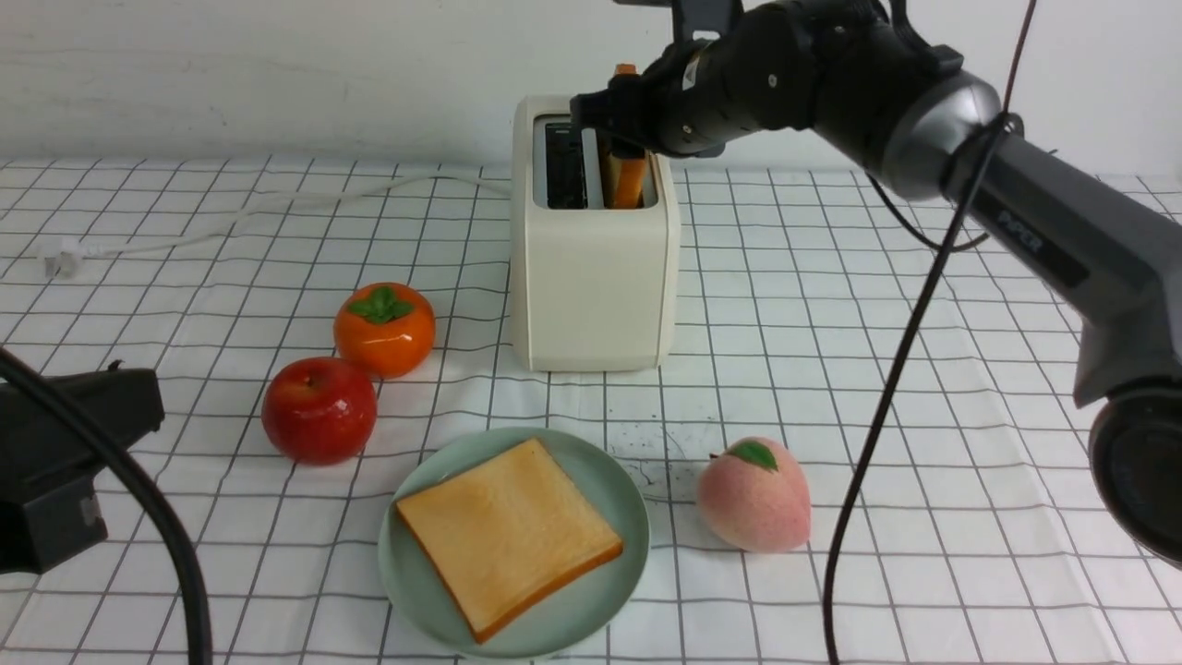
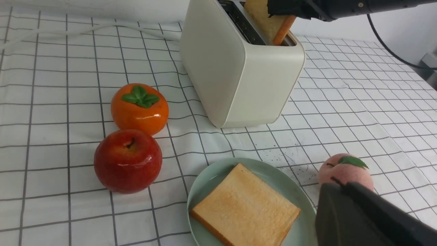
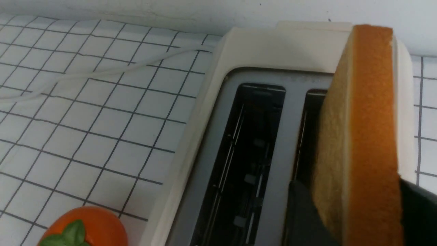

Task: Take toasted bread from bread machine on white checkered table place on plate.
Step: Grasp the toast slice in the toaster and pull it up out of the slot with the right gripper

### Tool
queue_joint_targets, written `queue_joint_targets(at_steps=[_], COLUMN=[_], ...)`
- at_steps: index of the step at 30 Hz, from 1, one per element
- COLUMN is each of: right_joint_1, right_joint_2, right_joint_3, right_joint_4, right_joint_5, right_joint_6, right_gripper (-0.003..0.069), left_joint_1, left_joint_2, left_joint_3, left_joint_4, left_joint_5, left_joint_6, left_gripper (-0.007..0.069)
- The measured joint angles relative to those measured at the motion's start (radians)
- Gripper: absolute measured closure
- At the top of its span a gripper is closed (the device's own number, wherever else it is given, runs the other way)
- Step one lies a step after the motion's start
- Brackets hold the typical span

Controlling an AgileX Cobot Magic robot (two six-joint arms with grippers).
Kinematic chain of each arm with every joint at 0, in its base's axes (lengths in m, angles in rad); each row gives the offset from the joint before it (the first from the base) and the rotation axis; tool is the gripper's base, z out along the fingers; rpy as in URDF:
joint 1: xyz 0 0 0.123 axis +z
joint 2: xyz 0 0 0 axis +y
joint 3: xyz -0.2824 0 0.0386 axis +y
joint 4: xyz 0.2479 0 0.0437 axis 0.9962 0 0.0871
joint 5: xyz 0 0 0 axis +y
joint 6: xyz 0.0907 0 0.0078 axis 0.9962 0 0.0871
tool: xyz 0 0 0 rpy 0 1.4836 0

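My right fingers [image 3: 302, 218] clamp the toast slice [image 3: 358, 136] standing in the toaster [image 1: 591, 277]; pulled askew, it could snag the slot and slip. Left fingers [image 2: 355, 215] closed.

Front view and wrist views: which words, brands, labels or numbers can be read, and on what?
"PIPER": on the right arm's grey link, letters tilted.
White sticker near that arm's wrist: too small to read.
Bread machine, plate: no text.
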Motion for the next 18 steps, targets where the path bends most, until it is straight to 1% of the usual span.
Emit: queue_joint_targets(at_steps=[3, 5, 10, 14, 16, 18], right_joint_1=[-0.001, -0.001, -0.001, -0.001, -0.001, -0.001], right_joint_2=[0.005, 0.005, -0.025, -0.121, -0.211, -0.296], right_joint_3=[0.000, 0.000, 0.001, 0.001, 0.000, -0.005], right_joint_4=[0.000, 0.000, 0.000, 0.007, 0.047, 0.109], right_joint_5=[-0.012, -0.016, -0.011, 0.047, 0.136, 0.270], right_joint_6=[0.001, 0.002, 0.002, -0.003, -0.054, -0.146], right_gripper=[0.0483, 0.0537, 0.0540, 0.0540, 0.0540, 0.0540], left_joint_1=[0.000, 0.000, 0.000, 0.000, 0.000, 0.000], left_joint_2=[0.000, 0.000, 0.000, 0.000, 0.000, 0.000], left_joint_3=[0.000, 0.000, 0.000, 0.000, 0.000, 0.000], left_joint_4=[0.000, -0.001, -0.001, -0.001, -0.008, -0.020], left_joint_5=[0.000, 0.000, 0.000, 0.002, 0.013, 0.025], left_joint_6=[0.000, 0.000, 0.000, 0.006, 0.027, 0.058], left_gripper=[0.0638, 0.0638, 0.0638, 0.0638, 0.0638, 0.0638])
